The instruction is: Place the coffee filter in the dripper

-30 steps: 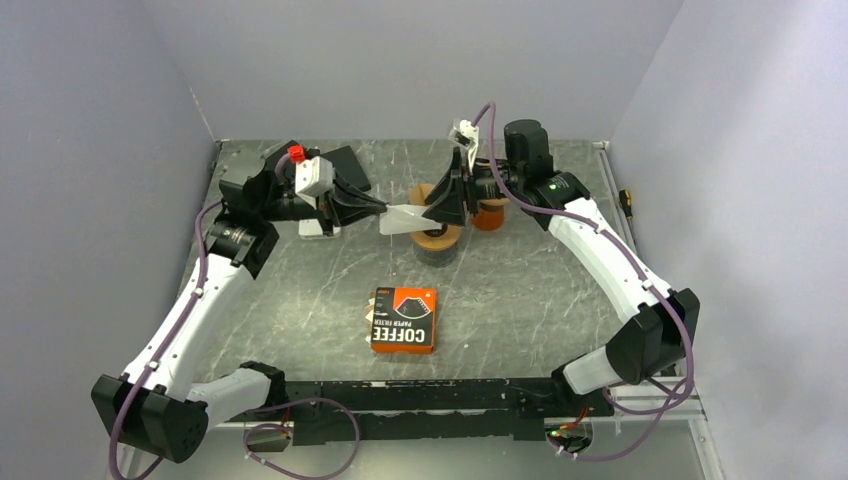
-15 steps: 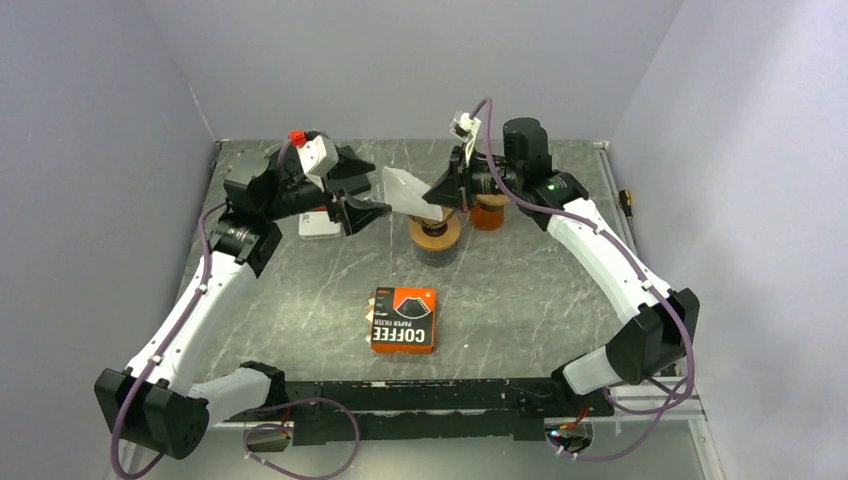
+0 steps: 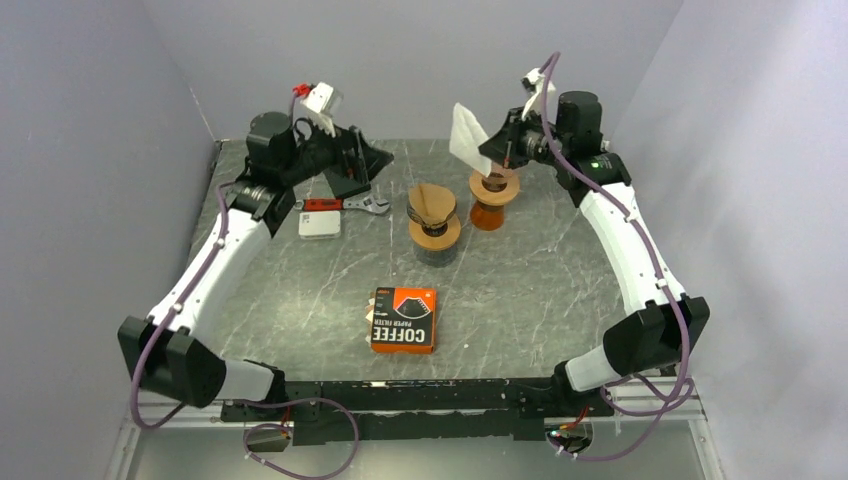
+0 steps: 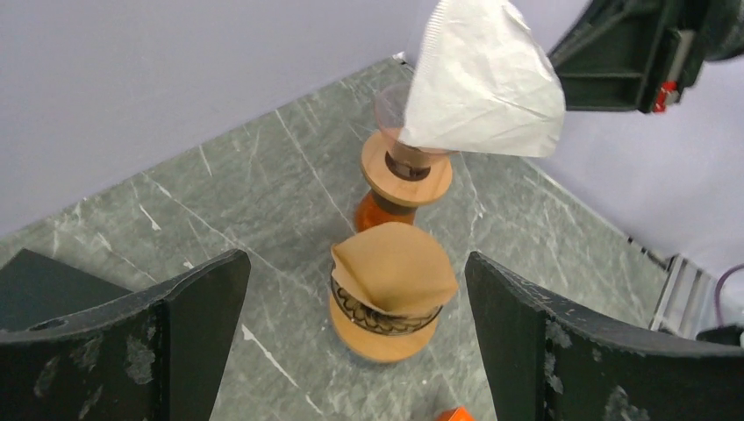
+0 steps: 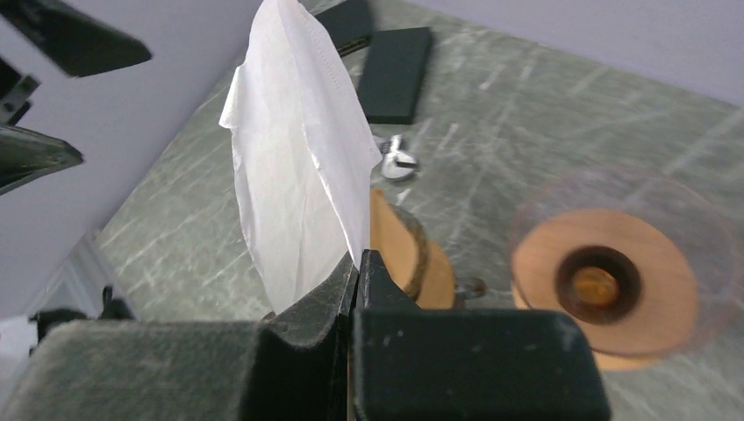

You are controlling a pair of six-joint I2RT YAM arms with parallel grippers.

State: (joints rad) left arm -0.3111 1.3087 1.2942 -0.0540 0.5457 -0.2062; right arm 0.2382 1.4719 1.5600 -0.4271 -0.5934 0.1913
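Two robot arms: the left arm on the left of the frame, the right arm on the right, both smooth white shells between bulky black joints. Purple cables run along both. A small green light glows on the right arm. The left pincer has broad black fingers, scuffed grey.
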